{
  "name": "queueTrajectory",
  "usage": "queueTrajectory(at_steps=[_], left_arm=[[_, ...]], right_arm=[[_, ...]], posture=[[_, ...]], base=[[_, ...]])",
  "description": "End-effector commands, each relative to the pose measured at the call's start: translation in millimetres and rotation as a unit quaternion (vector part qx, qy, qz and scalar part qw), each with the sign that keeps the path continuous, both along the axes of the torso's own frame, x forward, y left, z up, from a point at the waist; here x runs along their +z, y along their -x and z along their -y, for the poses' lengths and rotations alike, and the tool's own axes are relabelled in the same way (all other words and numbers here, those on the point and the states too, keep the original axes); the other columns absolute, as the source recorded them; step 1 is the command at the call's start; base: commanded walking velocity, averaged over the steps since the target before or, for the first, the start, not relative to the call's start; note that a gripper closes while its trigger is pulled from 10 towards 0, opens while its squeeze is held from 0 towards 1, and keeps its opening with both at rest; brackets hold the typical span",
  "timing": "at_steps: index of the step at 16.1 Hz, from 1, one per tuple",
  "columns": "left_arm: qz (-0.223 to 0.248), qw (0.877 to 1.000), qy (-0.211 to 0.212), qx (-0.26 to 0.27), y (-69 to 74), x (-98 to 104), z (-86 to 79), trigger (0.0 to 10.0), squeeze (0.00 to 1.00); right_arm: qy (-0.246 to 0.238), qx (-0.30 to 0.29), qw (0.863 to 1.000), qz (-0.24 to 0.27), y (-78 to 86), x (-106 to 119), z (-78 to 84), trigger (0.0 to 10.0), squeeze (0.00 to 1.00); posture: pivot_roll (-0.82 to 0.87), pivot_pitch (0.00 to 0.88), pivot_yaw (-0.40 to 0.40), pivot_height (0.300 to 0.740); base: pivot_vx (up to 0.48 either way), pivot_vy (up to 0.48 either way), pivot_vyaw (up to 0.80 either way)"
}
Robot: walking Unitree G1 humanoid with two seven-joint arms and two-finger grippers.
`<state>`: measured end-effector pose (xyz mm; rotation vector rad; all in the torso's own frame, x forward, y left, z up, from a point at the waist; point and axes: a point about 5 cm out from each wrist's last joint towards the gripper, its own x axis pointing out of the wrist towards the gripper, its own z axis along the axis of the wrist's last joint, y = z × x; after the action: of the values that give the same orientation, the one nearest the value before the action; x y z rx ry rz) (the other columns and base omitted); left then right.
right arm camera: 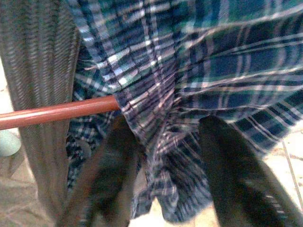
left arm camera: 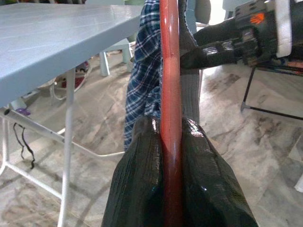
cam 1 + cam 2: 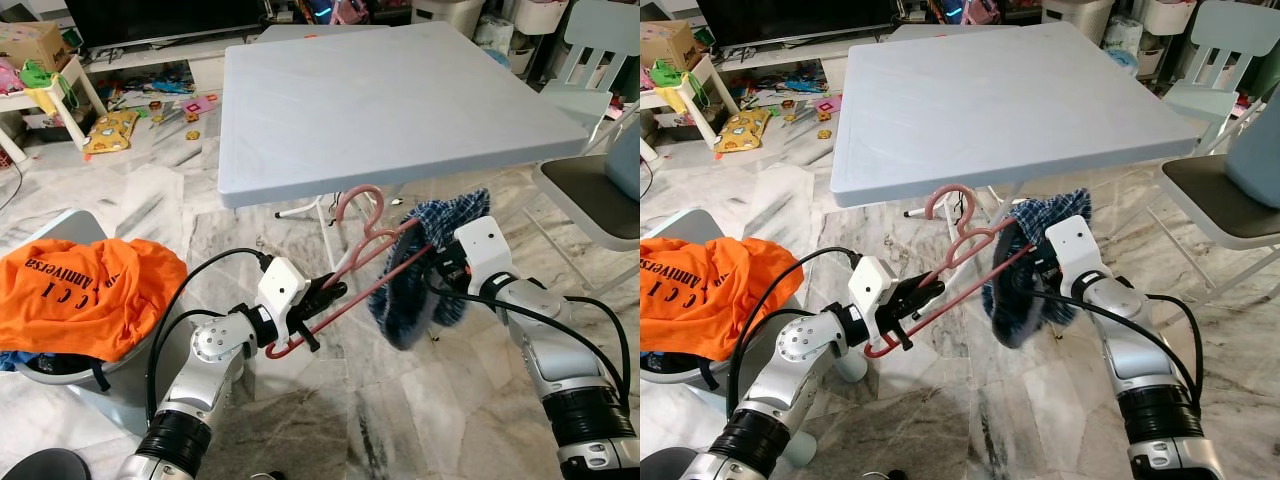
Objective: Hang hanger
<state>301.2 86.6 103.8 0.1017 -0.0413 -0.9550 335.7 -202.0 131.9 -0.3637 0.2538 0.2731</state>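
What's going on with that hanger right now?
Left gripper shut on red hanger. Right gripper at plaid garment draped on it. Grey table edge just above hook.
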Motion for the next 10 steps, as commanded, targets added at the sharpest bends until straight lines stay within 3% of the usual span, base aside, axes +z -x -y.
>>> queueTrajectory(at_steps=[1,6,10], left_arm=[[0.020,1.000,0.009,-0.004,-1.4,10.7,0.5,0.0,0.00],[0.021,1.000,0.014,-0.017,1.7,12.9,2.4,0.0,0.00],[0.020,1.000,0.008,-0.014,2.3,11.1,0.1,0.0,0.00]], right_arm=[[-0.009,-0.008,1.000,0.007,-3.3,5.4,1.0,0.0,0.00],[-0.016,-0.031,0.999,0.016,-6.0,5.4,5.3,0.0,0.00],[-0.023,-0.067,0.996,0.055,-10.1,21.6,18.8,0.0,0.00]], posture=[[-0.20,0.082,0.050,0.740],[-0.20,0.083,0.049,0.740],[-0.20,0.081,0.046,0.740]], base=[[0.000,0.000,0.00],[0.000,0.000,0.00],[0.000,0.000,0.00]])
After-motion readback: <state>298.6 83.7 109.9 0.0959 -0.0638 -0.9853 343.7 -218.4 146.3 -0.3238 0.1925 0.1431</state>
